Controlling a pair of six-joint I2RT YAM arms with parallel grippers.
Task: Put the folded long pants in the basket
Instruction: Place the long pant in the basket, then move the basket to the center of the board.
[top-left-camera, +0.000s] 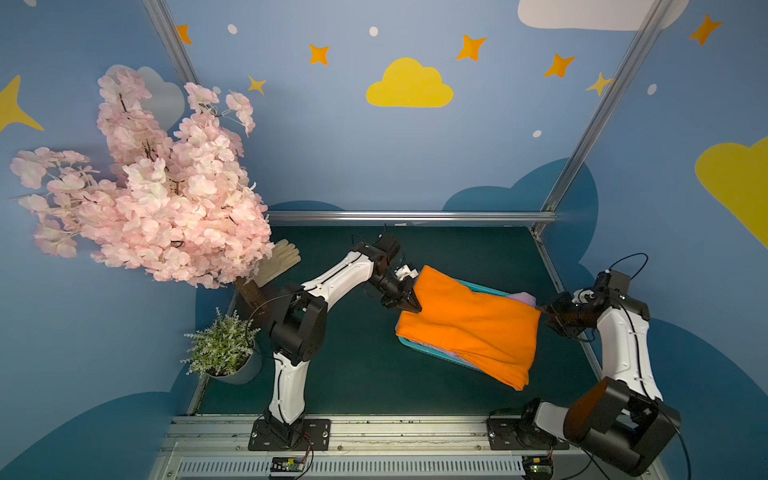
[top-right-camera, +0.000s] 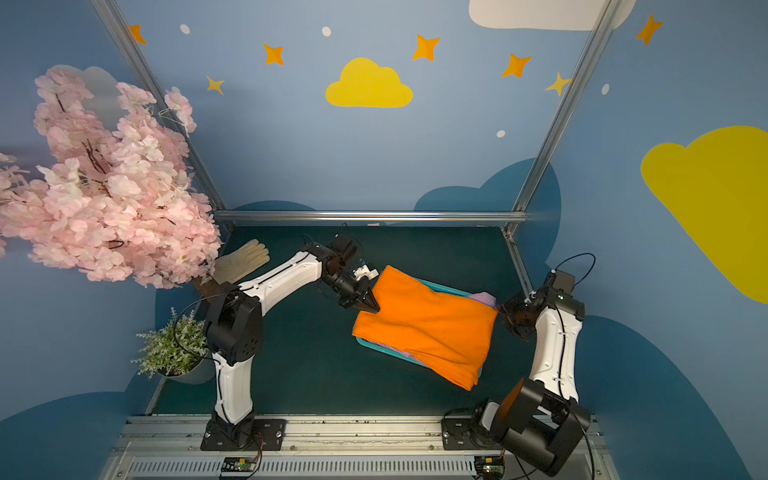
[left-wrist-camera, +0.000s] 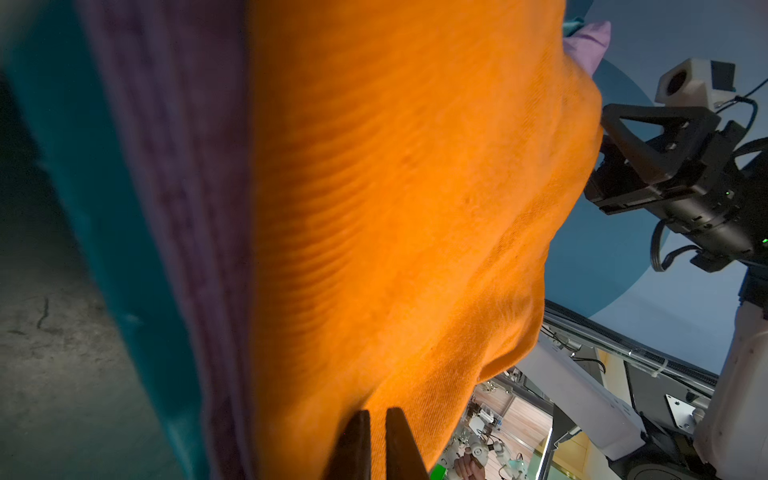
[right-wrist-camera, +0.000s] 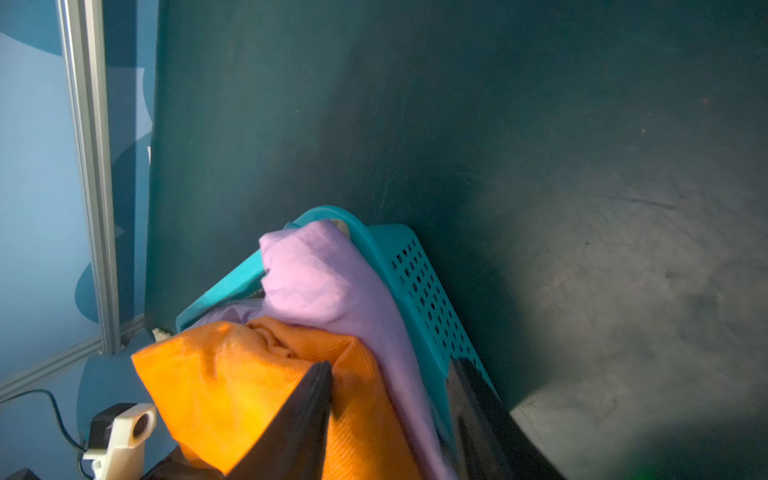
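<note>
The orange folded long pants (top-left-camera: 469, 324) (top-right-camera: 428, 328) lie spread over the turquoise basket (top-left-camera: 482, 286) (top-right-camera: 440, 286), hiding most of it and hanging over its near corner. Lilac pants (top-left-camera: 521, 298) (right-wrist-camera: 316, 274) lie under them inside the basket. My left gripper (top-left-camera: 415, 307) (left-wrist-camera: 377, 419) is at the orange pants' left edge, shut on a fold of the orange cloth (left-wrist-camera: 395, 208). My right gripper (top-left-camera: 544, 316) (right-wrist-camera: 390, 365) is at the right end, its jaws apart; the orange cloth (right-wrist-camera: 232, 395), the lilac cloth and the basket wall (right-wrist-camera: 415, 274) lie between them.
A cream glove (top-left-camera: 278, 259) lies at the back left of the dark green mat (top-left-camera: 332, 365), beside a pink blossom tree (top-left-camera: 158, 199). A small potted plant (top-left-camera: 224, 349) stands at the mat's left edge. A metal rail (top-left-camera: 411, 216) borders the back.
</note>
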